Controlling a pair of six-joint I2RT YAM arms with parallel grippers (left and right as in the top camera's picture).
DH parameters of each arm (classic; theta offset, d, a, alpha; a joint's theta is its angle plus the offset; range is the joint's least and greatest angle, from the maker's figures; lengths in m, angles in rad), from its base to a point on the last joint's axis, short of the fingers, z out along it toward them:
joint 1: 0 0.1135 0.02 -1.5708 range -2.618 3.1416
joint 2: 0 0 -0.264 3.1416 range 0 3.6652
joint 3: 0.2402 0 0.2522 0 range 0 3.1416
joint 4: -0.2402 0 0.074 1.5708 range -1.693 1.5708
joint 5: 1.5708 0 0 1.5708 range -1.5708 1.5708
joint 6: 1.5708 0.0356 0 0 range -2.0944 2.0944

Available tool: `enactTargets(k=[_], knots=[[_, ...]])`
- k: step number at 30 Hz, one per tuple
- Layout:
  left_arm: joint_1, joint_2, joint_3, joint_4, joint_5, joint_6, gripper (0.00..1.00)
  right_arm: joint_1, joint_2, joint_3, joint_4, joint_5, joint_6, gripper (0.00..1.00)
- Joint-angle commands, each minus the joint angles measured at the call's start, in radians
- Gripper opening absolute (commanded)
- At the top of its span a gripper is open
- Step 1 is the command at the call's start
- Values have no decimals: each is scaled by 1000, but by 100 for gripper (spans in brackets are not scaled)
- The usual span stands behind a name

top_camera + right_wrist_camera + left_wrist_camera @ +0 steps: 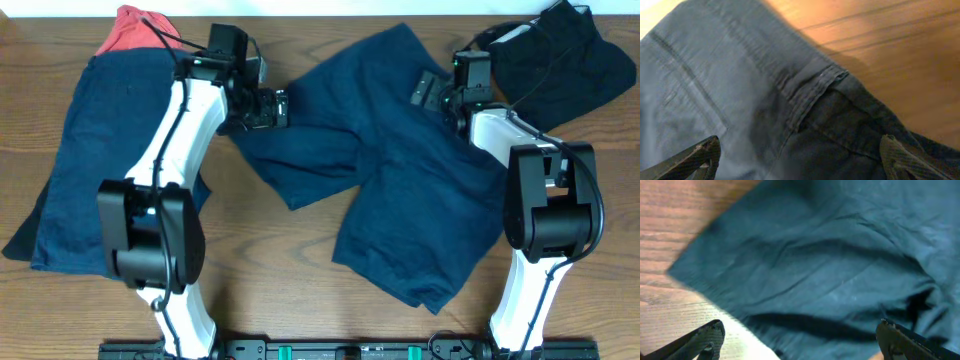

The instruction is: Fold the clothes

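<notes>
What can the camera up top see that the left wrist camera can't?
Only the overhead view shows the left arm and right arm, a red cloth, a blue pile on the left and dark clothes at the top right. Only the left wrist view shows the fabric's fine creases close up, with the left gripper spread wide above them. Both show the middle shorts and the wooden table.

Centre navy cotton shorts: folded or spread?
Spread, rumpled: the navy cotton shorts lie open on the wooden table, both legs splayed, no fold made.
</notes>
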Motion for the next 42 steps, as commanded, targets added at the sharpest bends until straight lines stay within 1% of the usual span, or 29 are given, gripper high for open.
enactTargets(k=[1, 5, 9, 14, 18, 21, 24, 25, 28, 32, 33, 38, 42], knots=[[11, 65, -14, 4, -78, -13, 98, 27, -45, 1, -43, -186, -102, 99], [32, 122, -14, 21, -77, -43, 98, 30, -124, 1, -110, -186, -177, 99], [61, 140, -14, 30, -77, -43, 99, 26, -170, 1, -158, -150, -204, 99], [107, 132, -14, 12, -79, -52, 99, 26, -171, 0, -188, -130, -222, 99], [149, 132, -14, 2, -129, -58, 98, 26, -171, 0, -195, -130, -227, 99], [170, 136, -14, 25, -169, -40, 99, 27, -171, 0, -195, -132, -246, 99], [173, 150, -14, 62, -167, -12, 98, 27, -171, 0, -197, -134, -246, 99], [173, 155, -14, 69, -167, -12, 100, 27, -171, 0, -198, -134, -246, 99], [173, 167, -14, 77, -166, -13, 88, 27, -171, 0, -201, -134, -245, 99], [173, 176, -14, 75, -166, -13, 66, 27, -171, 0, -207, -134, -245, 99], [173, 176, -14, 75, -166, -13, 64, 27, -171, 0, -206, -134, -246, 99], [173, 176, -18, 77, -163, -13, 64, 27, -171, 0, -205, -134, -245, 100], [173, 176, -39, 114, -163, -13, 62, 28, -171, 0, -213, -135, -245, 99]])
